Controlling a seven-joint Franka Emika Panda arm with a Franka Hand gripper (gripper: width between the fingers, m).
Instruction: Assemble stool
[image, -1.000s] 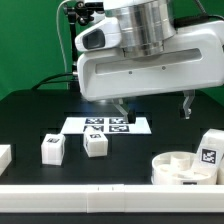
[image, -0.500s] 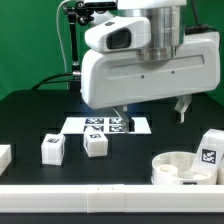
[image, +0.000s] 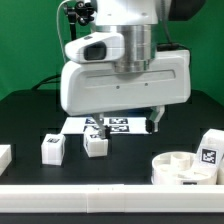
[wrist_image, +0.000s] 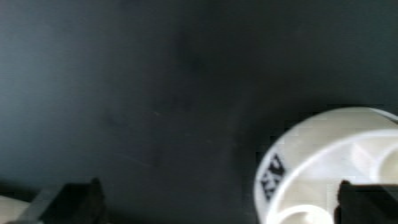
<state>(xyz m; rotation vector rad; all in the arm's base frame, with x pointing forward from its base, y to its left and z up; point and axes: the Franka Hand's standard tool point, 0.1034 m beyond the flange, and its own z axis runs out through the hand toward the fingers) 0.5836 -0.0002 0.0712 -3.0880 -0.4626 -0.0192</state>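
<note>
My gripper (image: 128, 123) hangs open above the black table, in front of the marker board (image: 120, 126), with nothing between its fingers. The stool's round rimmed seat disc (image: 185, 168) lies at the exterior view's lower right. One leg block (image: 52, 148) and a second (image: 96, 144) stand in front of the marker board. A third tagged block (image: 209, 146) stands at the right edge. In the wrist view the gripper (wrist_image: 226, 205) shows two dark fingertips (wrist_image: 75, 200) set wide apart. The seat disc (wrist_image: 347, 150) with its tag curves in beside one of them, lower down on the table.
A plain white bar (image: 100, 190) runs along the table's front edge. Another white piece (image: 3, 157) sits at the exterior view's left edge. A green backdrop stands behind the table, and cables trail at the back.
The arm has swung toward the exterior view's left, and its fingers now hang over bare table between the blocks and the seat disc. The jaws stay open. No part on the table has moved.
</note>
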